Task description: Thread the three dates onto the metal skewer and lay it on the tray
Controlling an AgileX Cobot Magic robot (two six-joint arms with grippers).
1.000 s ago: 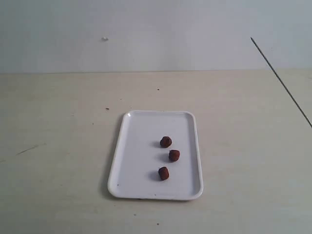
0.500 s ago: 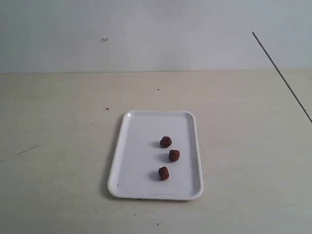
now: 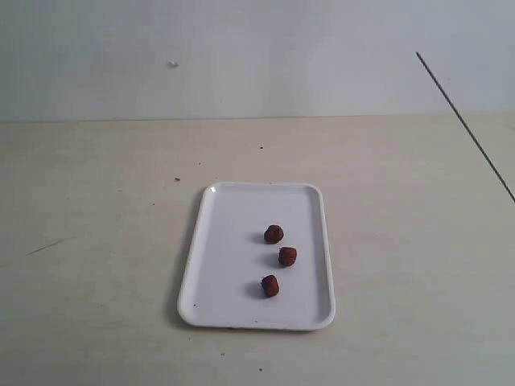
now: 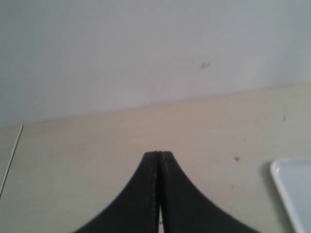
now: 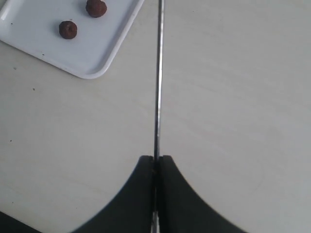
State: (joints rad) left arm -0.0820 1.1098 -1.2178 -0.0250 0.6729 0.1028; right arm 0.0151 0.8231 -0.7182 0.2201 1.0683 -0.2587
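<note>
Right wrist view | claw pinching skewer | tray cut off

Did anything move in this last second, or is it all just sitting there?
The metal skewer, pinched in the shut right gripper, rose slightly in the exterior view, then held still. The three dates and the tray stayed put.

we see the tray plain white, the three dates dark red-brown, the metal skewer dark grey, the left gripper and right gripper black, the table pale beige, the wall grey-white.
</note>
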